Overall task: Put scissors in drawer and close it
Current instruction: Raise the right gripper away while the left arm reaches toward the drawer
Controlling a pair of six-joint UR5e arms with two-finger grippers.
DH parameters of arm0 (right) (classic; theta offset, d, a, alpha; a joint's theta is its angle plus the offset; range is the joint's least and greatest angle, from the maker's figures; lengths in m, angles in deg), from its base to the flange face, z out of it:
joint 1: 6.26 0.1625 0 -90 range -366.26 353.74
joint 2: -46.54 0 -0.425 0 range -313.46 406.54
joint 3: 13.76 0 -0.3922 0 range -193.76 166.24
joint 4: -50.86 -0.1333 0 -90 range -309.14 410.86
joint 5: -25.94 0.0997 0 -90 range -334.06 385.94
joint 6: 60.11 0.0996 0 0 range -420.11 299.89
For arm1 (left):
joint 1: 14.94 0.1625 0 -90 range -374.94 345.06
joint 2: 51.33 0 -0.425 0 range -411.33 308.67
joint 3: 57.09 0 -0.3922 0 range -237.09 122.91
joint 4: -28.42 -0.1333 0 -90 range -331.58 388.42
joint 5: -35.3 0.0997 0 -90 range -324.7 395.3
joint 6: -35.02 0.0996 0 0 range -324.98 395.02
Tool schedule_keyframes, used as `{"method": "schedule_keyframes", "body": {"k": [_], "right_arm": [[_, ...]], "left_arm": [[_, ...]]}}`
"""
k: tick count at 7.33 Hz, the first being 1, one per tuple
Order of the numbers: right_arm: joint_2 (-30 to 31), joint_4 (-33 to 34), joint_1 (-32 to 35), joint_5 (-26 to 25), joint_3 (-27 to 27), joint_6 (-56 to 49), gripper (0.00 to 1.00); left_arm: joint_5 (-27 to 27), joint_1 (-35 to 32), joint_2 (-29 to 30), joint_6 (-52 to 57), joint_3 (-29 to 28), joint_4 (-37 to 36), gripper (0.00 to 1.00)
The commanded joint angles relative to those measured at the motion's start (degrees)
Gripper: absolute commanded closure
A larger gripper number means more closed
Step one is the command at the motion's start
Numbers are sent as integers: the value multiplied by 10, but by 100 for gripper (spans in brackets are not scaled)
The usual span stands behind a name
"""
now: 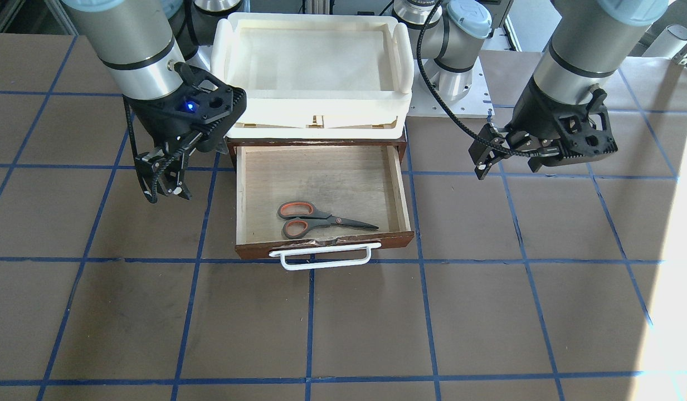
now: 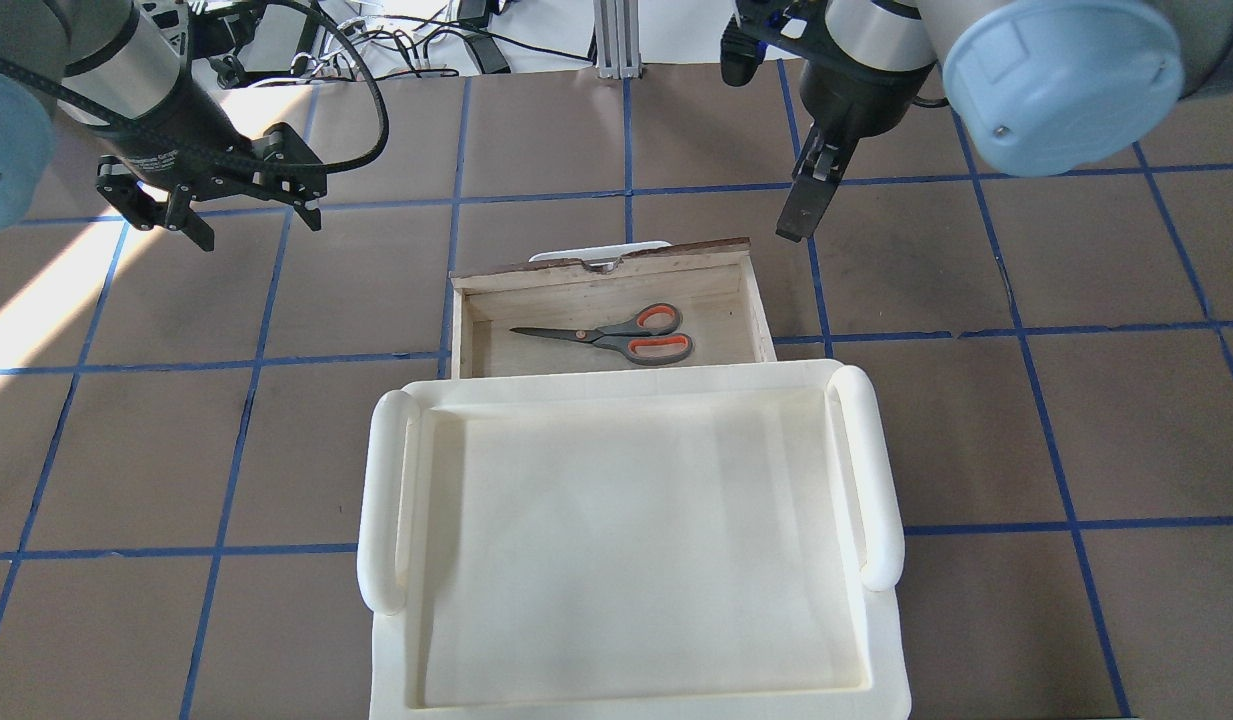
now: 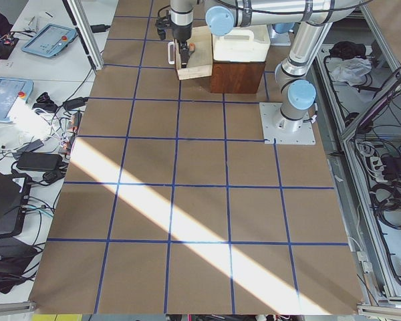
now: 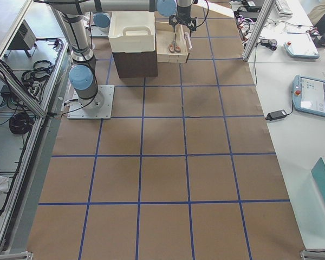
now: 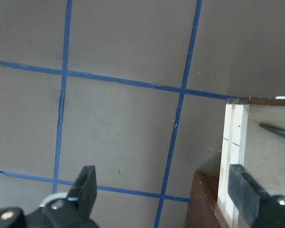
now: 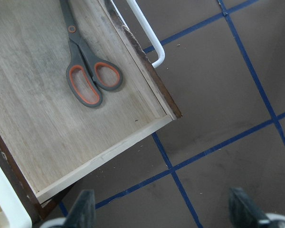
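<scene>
The scissors (image 1: 321, 218), black with orange-red inner loops, lie flat inside the drawer (image 1: 326, 246), which is pulled out from the dark wood cabinet; its white bar handle (image 1: 321, 259) faces away from the robot. The scissors also show in the overhead view (image 2: 616, 337) and the right wrist view (image 6: 85, 66). My right gripper (image 2: 801, 215) is open and empty, hanging above the table beside the drawer's front corner (image 6: 173, 114). My left gripper (image 2: 256, 225) is open and empty, above the table on the drawer's other side (image 5: 232, 142).
A cream-white plastic tray (image 2: 616, 385) sits on top of the cabinet, behind the open drawer. The brown table (image 1: 488, 312) has a blue tape grid. The robot bases (image 1: 454, 83) stand behind the cabinet.
</scene>
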Motion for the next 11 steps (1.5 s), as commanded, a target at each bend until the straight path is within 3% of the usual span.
{"method": "schedule_keyframes", "body": {"k": [1, 3, 4, 5, 8, 11], "right_arm": [[33, -9, -19, -12, -8, 93, 0], [54, -12, -18, -19, -15, 179, 0], [70, -25, -18, -53, -19, 212, 0], [85, -51, -18, -50, -19, 301, 0], [88, -37, -20, -52, -16, 540, 0], [90, -38, -21, -49, -19, 555, 0]], "left_arm": [[-5, -1, 46, -17, -10, -65, 0], [4, -53, 92, -92, -57, -77, 0], [4, -67, 123, -128, -84, -79, 0], [4, -82, 150, -163, -94, -103, 0], [5, -126, 215, -282, -97, -163, 0], [5, -178, 278, -303, -125, -180, 0]]}}
